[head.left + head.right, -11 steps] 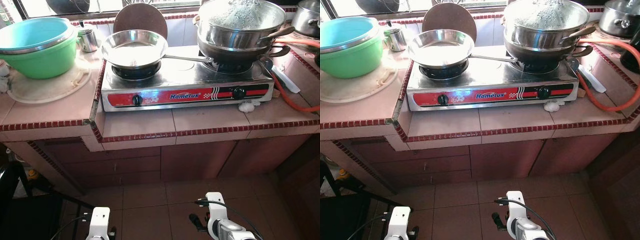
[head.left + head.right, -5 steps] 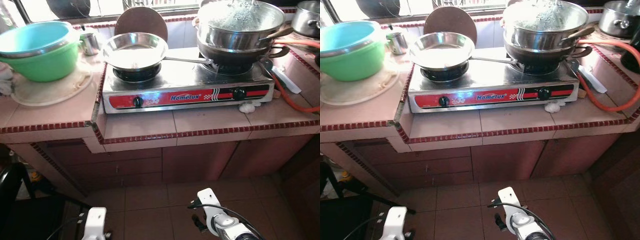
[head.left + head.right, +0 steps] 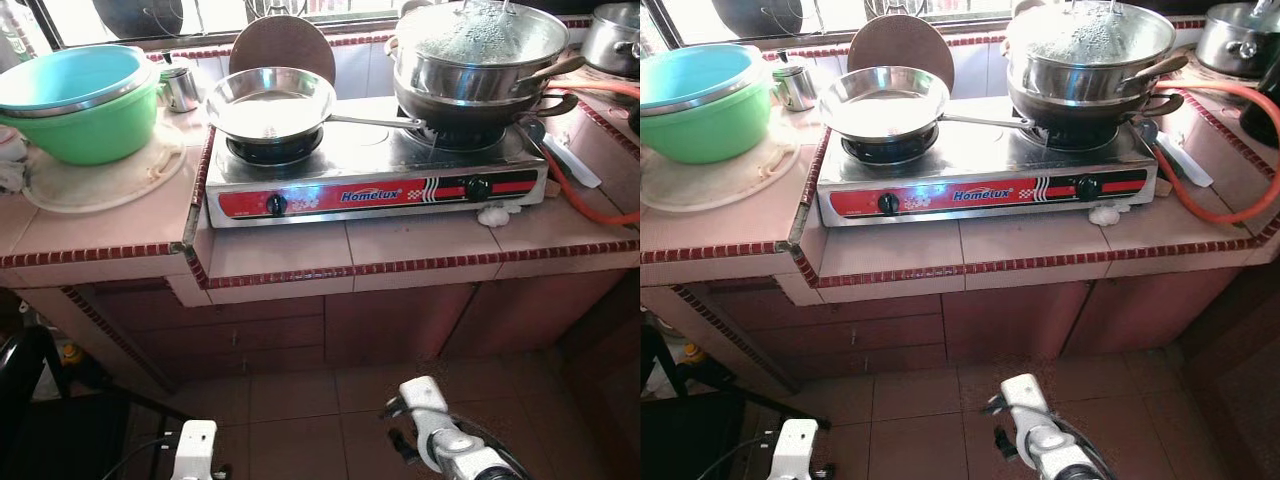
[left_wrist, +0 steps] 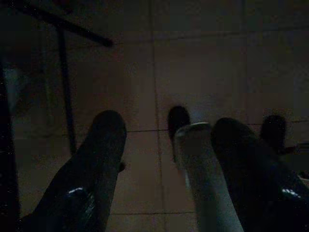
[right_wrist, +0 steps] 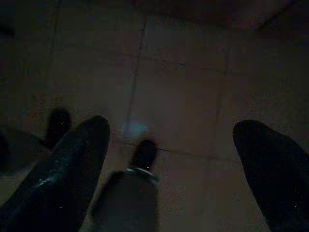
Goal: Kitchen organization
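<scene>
A steel frying pan [image 3: 270, 100] sits on the left burner of a red-fronted two-burner stove [image 3: 370, 185]. On the right burner stand stacked pots under a steamed-up lid [image 3: 480, 45]. To the left, a green basin with a blue one inside [image 3: 80, 100] rests on a white round mat. Both arms hang low over the tiled floor in front of the counter, left arm [image 3: 195, 450] and right arm [image 3: 440, 445]. In the dark wrist views my left gripper [image 4: 166, 125] and right gripper [image 5: 174, 128] are open, with nothing between the fingers.
A round brown board [image 3: 283, 45] and a steel cup [image 3: 182, 85] stand behind the pan. An orange gas hose [image 3: 590, 205] curves over the counter's right end, near another pot [image 3: 612, 35]. A white lump [image 3: 494, 213] lies before the stove. A black chair frame [image 3: 40, 370] stands at the lower left.
The whole view has shifted slightly, so the camera moved. Both arms still hang low over the floor, and nothing on the counter has moved.
</scene>
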You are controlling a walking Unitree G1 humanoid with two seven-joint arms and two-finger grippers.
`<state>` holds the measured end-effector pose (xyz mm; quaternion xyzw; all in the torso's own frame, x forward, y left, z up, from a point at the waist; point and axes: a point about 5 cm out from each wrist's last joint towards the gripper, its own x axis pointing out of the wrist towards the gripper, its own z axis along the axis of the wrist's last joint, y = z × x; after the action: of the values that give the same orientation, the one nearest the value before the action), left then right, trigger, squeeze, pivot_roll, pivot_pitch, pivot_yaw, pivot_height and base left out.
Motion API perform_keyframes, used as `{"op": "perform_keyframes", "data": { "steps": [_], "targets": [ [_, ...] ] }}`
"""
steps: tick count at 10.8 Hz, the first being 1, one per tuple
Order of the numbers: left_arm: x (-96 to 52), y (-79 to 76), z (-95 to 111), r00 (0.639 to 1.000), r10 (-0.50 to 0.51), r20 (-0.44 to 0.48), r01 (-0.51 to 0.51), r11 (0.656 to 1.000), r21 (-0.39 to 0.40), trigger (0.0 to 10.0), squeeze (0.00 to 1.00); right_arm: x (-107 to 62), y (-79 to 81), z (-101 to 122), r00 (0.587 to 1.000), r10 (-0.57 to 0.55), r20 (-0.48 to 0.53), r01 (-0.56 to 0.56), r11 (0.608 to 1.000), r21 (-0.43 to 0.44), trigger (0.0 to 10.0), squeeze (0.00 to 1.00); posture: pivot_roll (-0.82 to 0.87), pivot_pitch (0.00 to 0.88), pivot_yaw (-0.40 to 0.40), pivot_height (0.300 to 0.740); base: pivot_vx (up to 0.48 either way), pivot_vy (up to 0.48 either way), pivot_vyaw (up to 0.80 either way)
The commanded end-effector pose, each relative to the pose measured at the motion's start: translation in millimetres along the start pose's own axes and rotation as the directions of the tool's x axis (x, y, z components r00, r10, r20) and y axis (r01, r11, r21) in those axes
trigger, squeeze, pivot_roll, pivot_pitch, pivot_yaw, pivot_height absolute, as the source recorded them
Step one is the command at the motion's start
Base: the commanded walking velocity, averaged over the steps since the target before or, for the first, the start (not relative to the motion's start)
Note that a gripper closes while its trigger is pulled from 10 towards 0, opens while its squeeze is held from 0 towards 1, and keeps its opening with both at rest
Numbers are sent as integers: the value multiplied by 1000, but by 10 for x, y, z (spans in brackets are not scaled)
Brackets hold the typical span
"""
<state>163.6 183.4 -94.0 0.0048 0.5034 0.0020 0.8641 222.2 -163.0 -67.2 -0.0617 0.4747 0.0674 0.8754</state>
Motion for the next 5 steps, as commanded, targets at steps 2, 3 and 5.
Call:
{"op": "perform_keyframes", "data": {
  "steps": [2,3,5],
  "targets": [
    [-2,22,11,1000,2,9,-2,1000,7,10000,0,0,50,46,996,87,33,-90,991,101,10000,0,-74,0,66,740,0,0,0],
    [0,5,21,1000,-5,11,5,1000,23,10000,0,-2,48,39,994,103,31,-105,991,81,10000,0,-94,7,81,740,0,0,0],
    [15,-129,61,998,-65,19,66,997,-40,10000,0,-15,-39,-28,997,73,34,-77,987,142,10000,0,-149,81,79,740,0,0,0]
  ]
}}
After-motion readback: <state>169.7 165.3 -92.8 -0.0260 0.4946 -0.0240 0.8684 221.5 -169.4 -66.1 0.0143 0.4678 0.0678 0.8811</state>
